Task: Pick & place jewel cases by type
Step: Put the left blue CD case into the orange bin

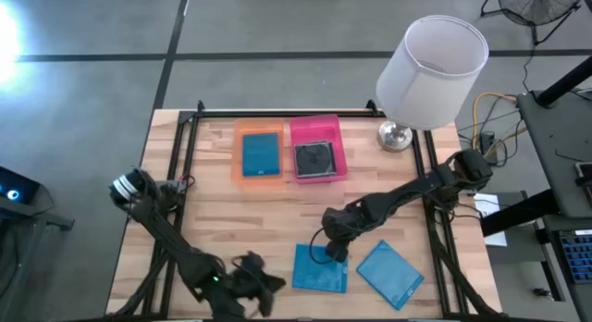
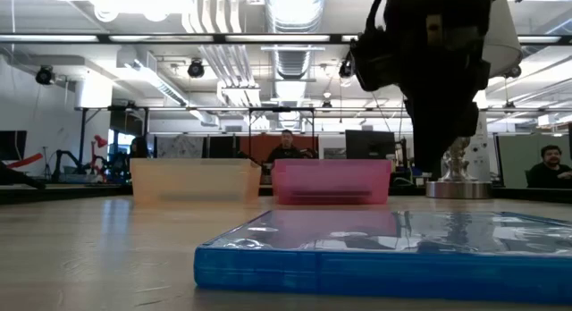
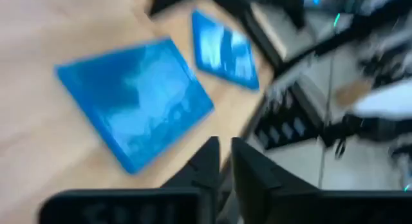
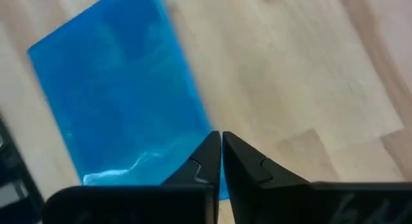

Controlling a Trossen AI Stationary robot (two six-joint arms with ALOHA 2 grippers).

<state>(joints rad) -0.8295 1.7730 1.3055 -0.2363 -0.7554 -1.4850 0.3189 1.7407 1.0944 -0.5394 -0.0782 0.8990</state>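
Observation:
Two bright blue jewel cases lie flat near the table's near edge: one point(image 1: 321, 268) point(image 4: 122, 95) point(image 3: 138, 102) and one to its right point(image 1: 389, 274) point(image 3: 225, 47). A third blue case point(image 1: 261, 154) lies in the orange tray, and a dark case point(image 1: 316, 159) lies in the pink tray. My right gripper point(image 1: 336, 254) point(image 4: 221, 139) is shut and hovers over the far edge of the left blue case. In the low view it point(image 2: 442, 163) hangs above table level. My left gripper point(image 1: 268, 287) point(image 3: 222, 147) is shut, at the near edge left of the cases.
The orange tray point(image 1: 239, 165) and pink tray point(image 1: 340, 146) stand side by side at the table's far middle. A white lamp point(image 1: 430, 72) stands at the far right corner. Bare wood lies between the trays and the near cases. People sit in the room beyond.

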